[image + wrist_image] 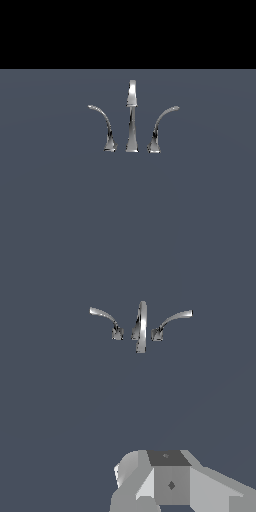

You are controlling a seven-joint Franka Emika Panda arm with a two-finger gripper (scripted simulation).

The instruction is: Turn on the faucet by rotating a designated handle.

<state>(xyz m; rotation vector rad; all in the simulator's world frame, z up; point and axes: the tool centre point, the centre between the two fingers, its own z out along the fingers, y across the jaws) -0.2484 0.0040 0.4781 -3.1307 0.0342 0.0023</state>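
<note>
faucet [131,116] mid-counter [60,200], designated handle [161,127] at spout's 3 o'clock arcing outward for sweep room; tool [150,491] well short of it, holding nothing, opening can't tell.

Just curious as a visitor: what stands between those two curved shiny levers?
The faucet's tall slim spout stands upright between the designated handle and the mirror-image lever, apart from both; the exterior view shows it.
</note>
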